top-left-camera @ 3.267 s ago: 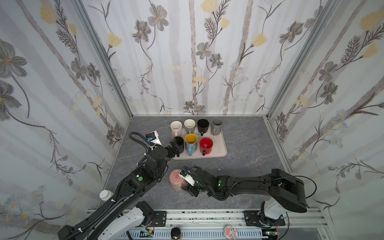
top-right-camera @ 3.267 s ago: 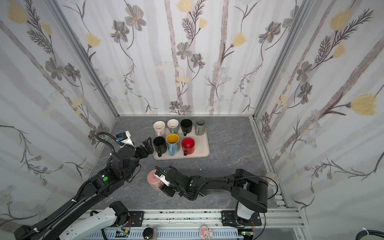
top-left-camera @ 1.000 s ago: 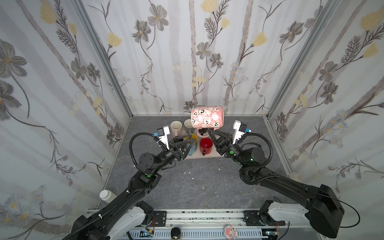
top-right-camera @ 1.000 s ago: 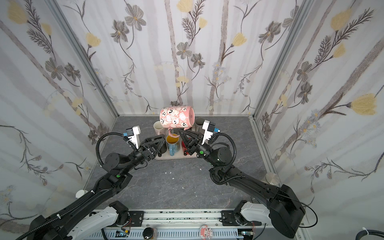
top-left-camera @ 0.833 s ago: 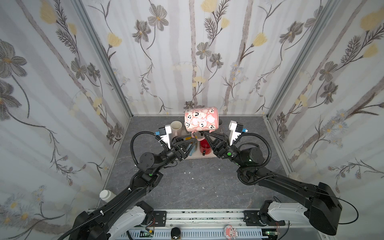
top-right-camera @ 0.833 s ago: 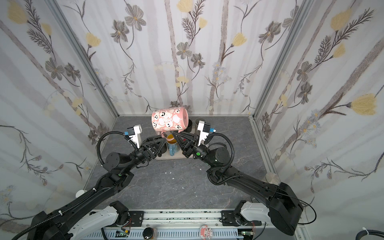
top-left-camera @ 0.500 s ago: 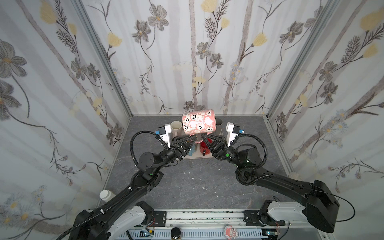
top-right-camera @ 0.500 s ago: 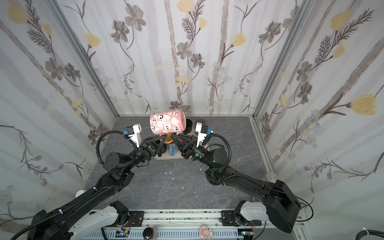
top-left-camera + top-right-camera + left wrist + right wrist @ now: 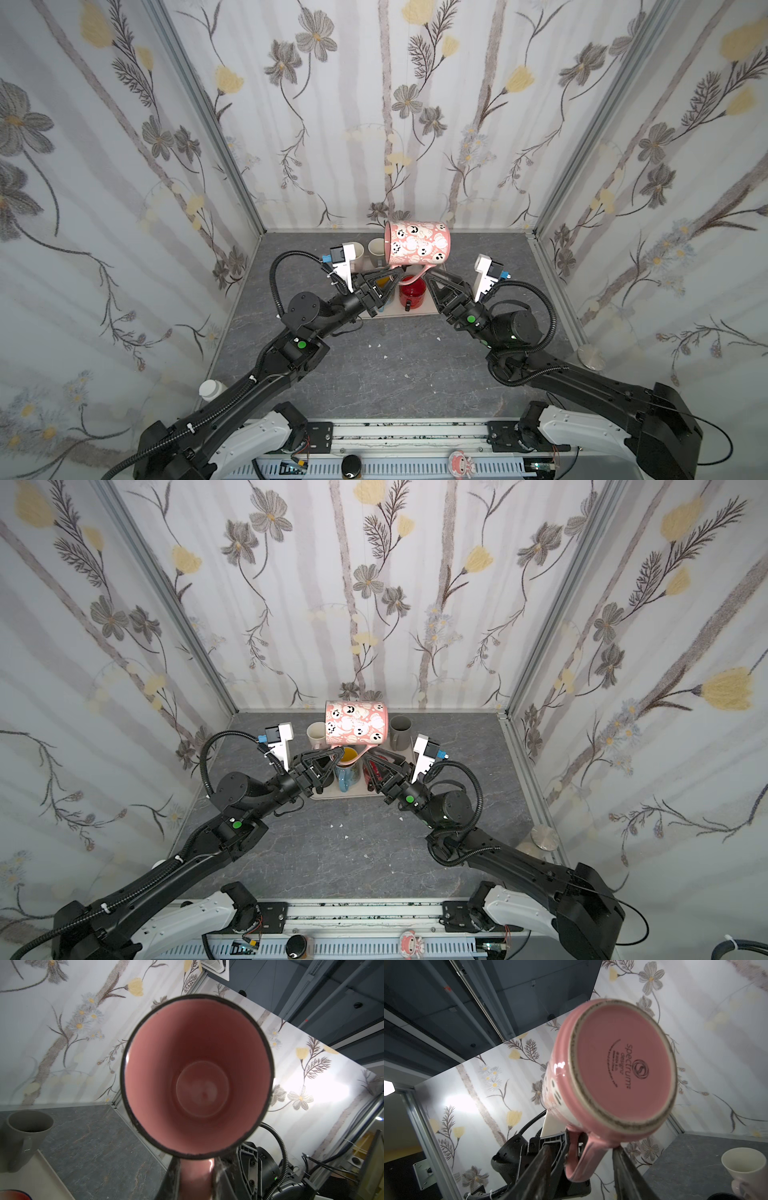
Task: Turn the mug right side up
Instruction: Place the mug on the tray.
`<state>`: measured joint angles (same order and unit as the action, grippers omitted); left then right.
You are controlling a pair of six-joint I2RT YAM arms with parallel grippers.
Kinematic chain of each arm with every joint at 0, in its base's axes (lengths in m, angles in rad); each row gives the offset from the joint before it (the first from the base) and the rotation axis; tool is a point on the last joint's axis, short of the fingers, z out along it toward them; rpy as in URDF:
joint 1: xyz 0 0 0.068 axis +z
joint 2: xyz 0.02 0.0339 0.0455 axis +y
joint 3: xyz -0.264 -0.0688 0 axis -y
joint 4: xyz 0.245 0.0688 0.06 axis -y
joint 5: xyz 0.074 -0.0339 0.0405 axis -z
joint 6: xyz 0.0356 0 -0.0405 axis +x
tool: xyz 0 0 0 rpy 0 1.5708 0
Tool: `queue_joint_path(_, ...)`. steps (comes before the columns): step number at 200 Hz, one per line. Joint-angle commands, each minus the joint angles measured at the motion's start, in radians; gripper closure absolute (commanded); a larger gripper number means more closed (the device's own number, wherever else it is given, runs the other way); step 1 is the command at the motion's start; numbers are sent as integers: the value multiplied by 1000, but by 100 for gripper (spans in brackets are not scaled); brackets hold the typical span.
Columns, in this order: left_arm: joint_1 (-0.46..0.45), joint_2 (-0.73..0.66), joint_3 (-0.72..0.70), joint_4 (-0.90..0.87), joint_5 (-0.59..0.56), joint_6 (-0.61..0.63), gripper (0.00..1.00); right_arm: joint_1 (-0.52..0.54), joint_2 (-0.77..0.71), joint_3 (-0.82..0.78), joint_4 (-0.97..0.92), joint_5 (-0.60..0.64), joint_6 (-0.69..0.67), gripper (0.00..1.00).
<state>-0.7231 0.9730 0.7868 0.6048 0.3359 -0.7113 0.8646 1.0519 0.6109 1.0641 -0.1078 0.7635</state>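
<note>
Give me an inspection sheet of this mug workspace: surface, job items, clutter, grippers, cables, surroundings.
Surface: grey table, a few white specks.
Job's things: pink mug in the air on its side, handle down, seemingly over the tray.
Clutter: upright mugs on the tray, among them a red mug and a grey mug; white bottle by the left wall, metal disc by the right wall.
Grippers: left gripper shut on the mug's handle; right gripper open, fingers either side of the handle.
Cables: a black hose loops over each wrist, nothing snagged.
Surroundings: flowered walls on three sides.
</note>
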Motion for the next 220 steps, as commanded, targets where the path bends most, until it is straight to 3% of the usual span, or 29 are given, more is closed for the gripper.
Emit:
queue_joint_path(1,-40,31,75,-140,-175,110,100,2,-114,-32,-218,205,-81,46)
queue_joint_path(49,-185,191,254,-386,-450,207,100,2,-389,-56,-694,632,-124,48)
queue_joint_path(82,-286,393,409,-532,-667,233,100,2,-512,-62,-867,795,-141,48)
queue_joint_path(107,-314,548,495,-608,-773,205,100,2,-567,-63,-928,834,-159,48)
queue_joint_path(154,-343,794,669,-676,-871,205,100,3,-640,-59,-989,865,-200,49)
queue_joint_path(188,-343,967,803,-790,-926,187,100,1,-686,-58,-1014,881,-222,48)
queue_joint_path(220,-333,1059,839,-830,-942,143,100,1,-708,-65,-1031,889,-227,48)
